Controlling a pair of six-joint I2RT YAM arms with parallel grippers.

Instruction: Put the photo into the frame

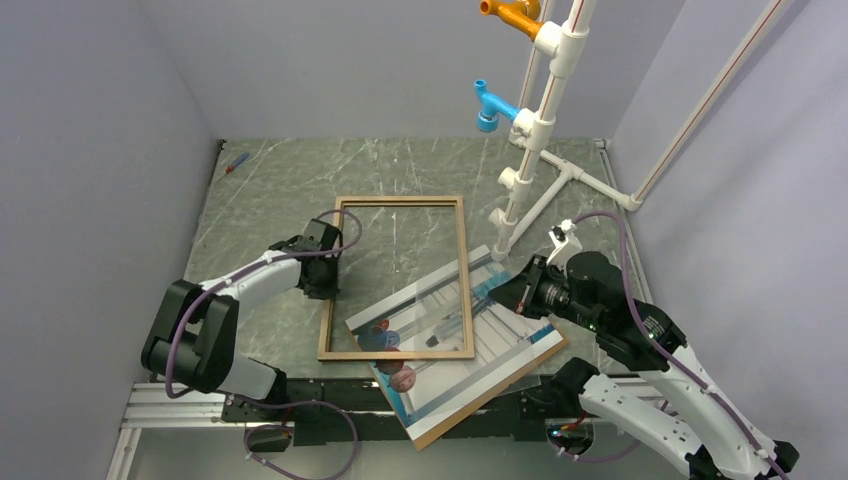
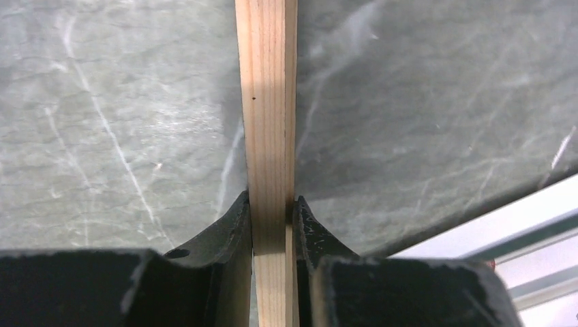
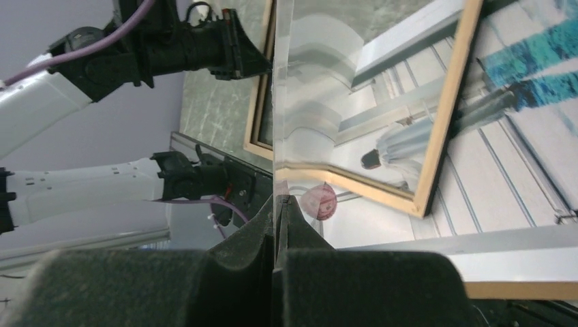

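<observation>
Left gripper (image 2: pixel 272 204) clamps the frame (image 1: pixel 400 201) by its stiff, light left rail. Right gripper (image 3: pixel 276 203) pinches a clear sheet (image 3: pixel 327 82) edgewise. The photo (image 1: pixel 520 345), probably thin and floppy, lies near right under the frame's corner; best lifted by an edge.

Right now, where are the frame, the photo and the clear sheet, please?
the frame (image 1: pixel 400 200): top external view, middle of its far rail.
the photo (image 1: pixel 515 335): top external view, its white striped part.
the clear sheet (image 3: pixel 275 102): right wrist view, its thin edge, seen end-on.
</observation>
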